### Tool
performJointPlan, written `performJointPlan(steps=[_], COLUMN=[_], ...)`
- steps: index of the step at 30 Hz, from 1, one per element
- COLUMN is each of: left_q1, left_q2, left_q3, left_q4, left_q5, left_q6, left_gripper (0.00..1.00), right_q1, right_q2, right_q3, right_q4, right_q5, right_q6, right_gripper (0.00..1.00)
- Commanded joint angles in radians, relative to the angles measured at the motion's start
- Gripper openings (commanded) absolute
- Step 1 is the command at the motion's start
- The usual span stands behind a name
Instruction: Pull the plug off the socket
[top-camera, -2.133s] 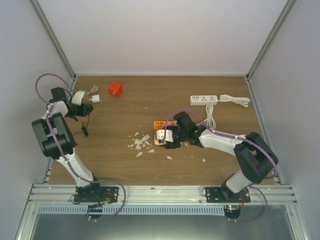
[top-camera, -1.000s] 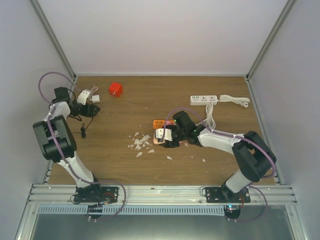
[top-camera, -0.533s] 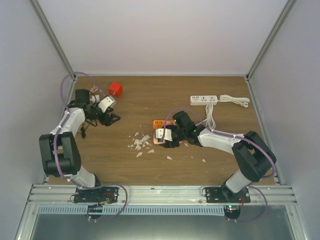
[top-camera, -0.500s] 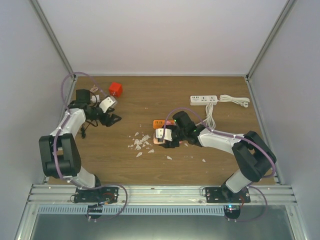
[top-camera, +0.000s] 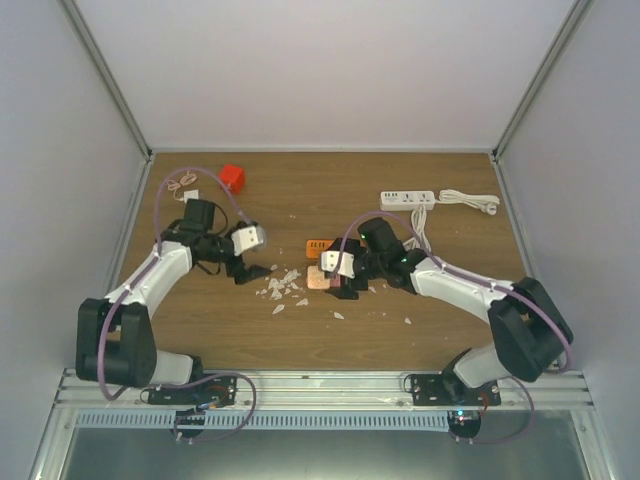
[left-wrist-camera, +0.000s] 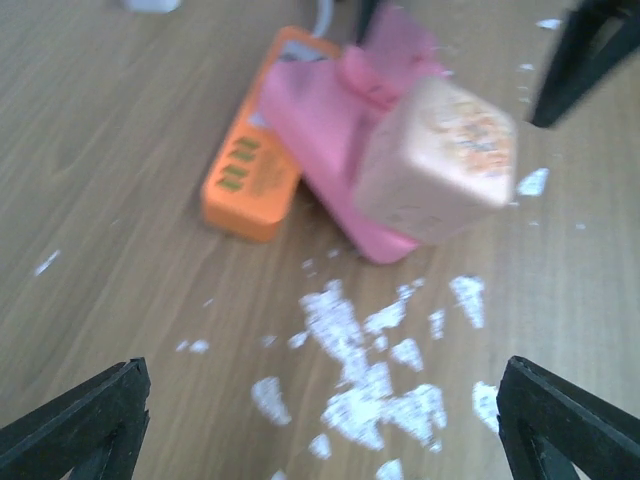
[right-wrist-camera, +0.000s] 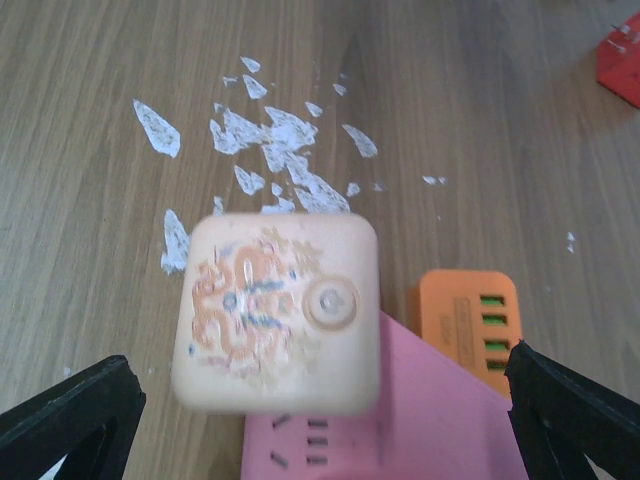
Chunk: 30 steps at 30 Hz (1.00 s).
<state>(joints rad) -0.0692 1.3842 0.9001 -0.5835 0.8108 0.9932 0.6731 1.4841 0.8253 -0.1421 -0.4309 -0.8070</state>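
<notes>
Plug (right-wrist-camera: 275, 310) is sitting in its socket (right-wrist-camera: 400, 420). Left gripper (left-wrist-camera: 322, 368) and right gripper (right-wrist-camera: 322, 358) are gaping empty, seemingly framing it.

I count on the bench (top-camera: 300, 335): one red cube (top-camera: 232, 178) far left; one white power strip (top-camera: 407, 199), corded, far right; scattered white flakes (top-camera: 283, 287); one orange block (top-camera: 318, 246), green-slotted.

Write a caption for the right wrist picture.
Open right gripper above the peach plug on its pink socket, orange strip beside.
</notes>
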Motion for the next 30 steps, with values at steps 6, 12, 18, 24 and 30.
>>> performJointPlan(steps=[6,12,18,24,30], left_q1=[-0.276,-0.413,-0.488,-0.5,-0.501], left_q2=[-0.101,-0.051,0.027,0.095,0.122], left_q3=[-0.147,-0.181,-0.173,-0.156,-0.155], left_q4=[0.173,0.346,0.479,0.539,0.579], left_q5=[-0.034,-0.098,-0.143,-0.172,-0.186], left_q6=[0.195,0.145,0.099,0.088,0.086], left_gripper=[0.89,0.85,0.85,0.85,0.84], right_q1=[-0.135,-0.204,-0.204,-0.199,-0.189], right_q2=[-0.138,-0.111,-0.048,0.029,0.089], right_q3=[-0.112,-0.107,-0.079,-0.055,-0.01], right_q4=[-0.101,-0.093,-0.032,0.025,0.056], right_q5=[-0.049,-0.064,-0.088,-0.074,-0.073], right_q6=[-0.134,-0.146,-0.117,-0.143,-0.167], right_gripper=[0.99,0.94,0.91,0.9,0.88])
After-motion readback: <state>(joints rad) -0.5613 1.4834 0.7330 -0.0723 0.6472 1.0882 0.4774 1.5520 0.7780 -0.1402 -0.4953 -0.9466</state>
